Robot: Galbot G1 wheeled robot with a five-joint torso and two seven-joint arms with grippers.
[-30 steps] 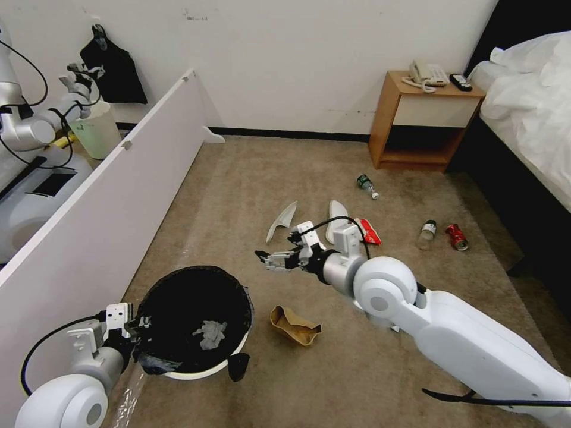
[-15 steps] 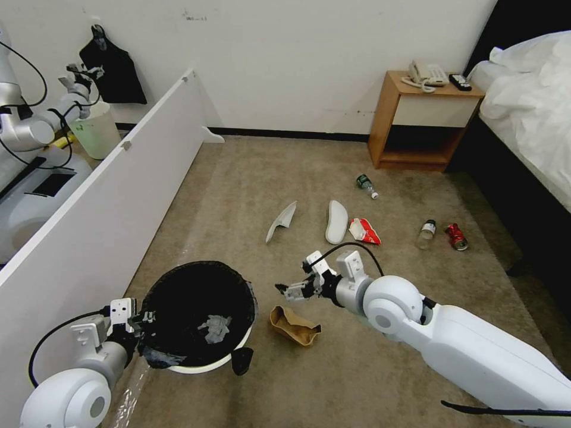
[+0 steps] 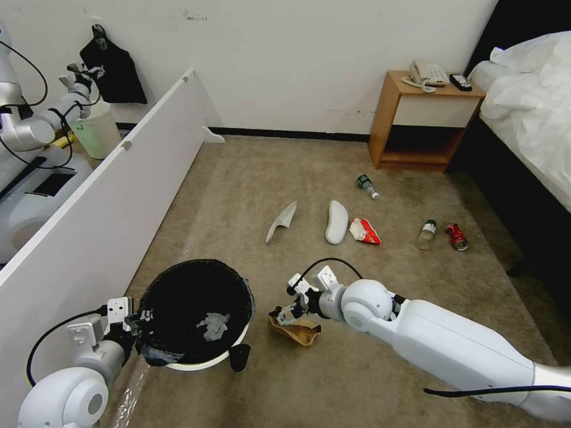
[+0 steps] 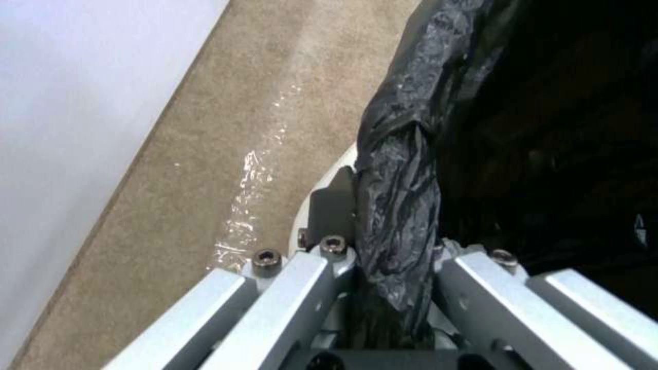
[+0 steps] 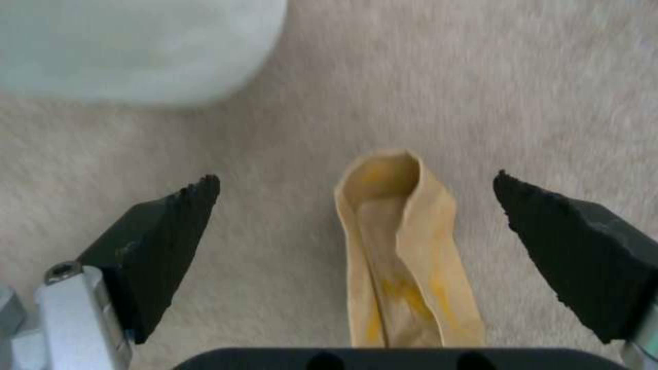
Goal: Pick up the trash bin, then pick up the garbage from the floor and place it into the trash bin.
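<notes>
Left pincer [image 3: 138, 327] is clenched on the bag-lined rim of the trash bin [image 3: 196, 309], near the white partition [image 3: 89, 232]. Right pincer [image 3: 285, 311], fingers spread, straddles the brown cardboard scrap [image 3: 295, 330] on the floor [image 3: 250, 172], just beside the bin.

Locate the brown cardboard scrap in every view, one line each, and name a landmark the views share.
Head view: the brown cardboard scrap lies on the carpet right of the trash bin, under the right claw.
Left wrist view: not in it; the left claw clamps the bin's bag-covered rim.
Right wrist view: scrap between the open fingers.
Shared landmark: the bin's white wall.
</notes>
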